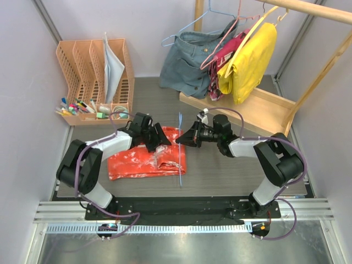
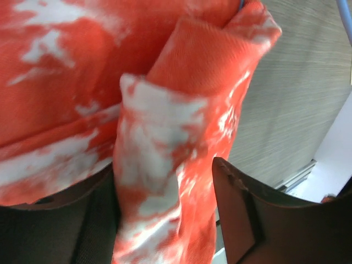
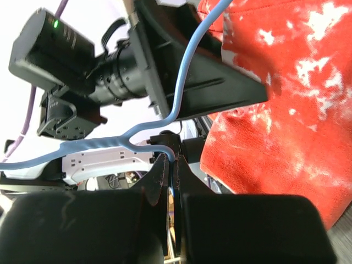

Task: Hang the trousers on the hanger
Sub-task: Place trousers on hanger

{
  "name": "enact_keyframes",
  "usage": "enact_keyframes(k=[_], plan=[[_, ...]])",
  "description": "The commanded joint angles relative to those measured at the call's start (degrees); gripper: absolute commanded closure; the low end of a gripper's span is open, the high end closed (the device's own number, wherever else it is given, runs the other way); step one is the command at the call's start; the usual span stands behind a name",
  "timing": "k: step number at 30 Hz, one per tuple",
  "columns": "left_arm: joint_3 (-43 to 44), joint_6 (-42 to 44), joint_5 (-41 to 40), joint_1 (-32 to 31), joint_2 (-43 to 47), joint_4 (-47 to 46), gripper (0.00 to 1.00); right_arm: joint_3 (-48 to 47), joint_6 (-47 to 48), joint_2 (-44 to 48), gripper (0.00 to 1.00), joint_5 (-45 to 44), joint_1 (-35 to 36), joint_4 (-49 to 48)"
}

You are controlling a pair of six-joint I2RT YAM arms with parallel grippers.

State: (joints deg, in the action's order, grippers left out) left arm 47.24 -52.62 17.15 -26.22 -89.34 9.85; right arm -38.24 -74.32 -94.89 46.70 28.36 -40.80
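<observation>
The red-orange trousers (image 1: pixel 144 160) with white splotches lie folded on the table in front of the left arm. My left gripper (image 1: pixel 160 138) is at their upper right corner. In the left wrist view a raised fold of the trousers (image 2: pixel 181 71) runs between its fingers. My left gripper (image 2: pixel 165 176) is open: the cloth rests on the left finger and a slim gap shows beside the right one. The light-blue hanger (image 1: pixel 180 151) stands on edge along the trousers' right side. My right gripper (image 1: pixel 185 138) is shut on its wire. In the right wrist view the hanger (image 3: pixel 187 71) bends down into my right gripper (image 3: pixel 173 162), with the trousers (image 3: pixel 286 93) on the right.
A wooden rack (image 1: pixel 258 107) at the back right carries a grey-blue denim garment (image 1: pixel 190 63), a pink one (image 1: pixel 230 49) and a yellow one (image 1: pixel 252 55). An orange file organiser (image 1: pixel 91 69) with pens (image 1: pixel 80 107) stands at the back left. Walls close in both sides.
</observation>
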Motion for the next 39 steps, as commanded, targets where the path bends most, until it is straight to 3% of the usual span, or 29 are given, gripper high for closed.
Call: enact_keyframes(k=[1, 3, 4, 11, 17, 39], plan=[[4.1, -0.8, 3.4, -0.5, -4.0, -3.7, 0.59, 0.5, -0.6, 3.7, 0.99, 1.0, -0.1, -4.6], [6.1, -1.2, 6.0, -0.5, -4.3, -3.8, 0.82, 1.0, 0.5, 3.8, 0.99, 0.6, -0.3, -3.9], [7.1, -1.5, 7.0, -0.5, -4.0, -3.7, 1.00, 1.1, 0.7, 4.0, 0.99, 0.4, -0.8, -3.5], [17.9, -2.0, 9.7, -2.5, 2.7, 0.9, 1.00, 1.5, -0.2, 5.1, 0.99, 0.8, -4.0, -5.6], [21.3, -2.0, 10.8, -2.5, 6.7, 5.2, 1.00, 1.9, -2.1, 5.6, 0.99, 4.4, -6.2, -8.7], [34.5, -1.6, 16.6, -3.8, 7.8, 6.9, 1.00, 3.4, 9.6, 2.1, 0.99, 5.6, -5.9, 3.4]])
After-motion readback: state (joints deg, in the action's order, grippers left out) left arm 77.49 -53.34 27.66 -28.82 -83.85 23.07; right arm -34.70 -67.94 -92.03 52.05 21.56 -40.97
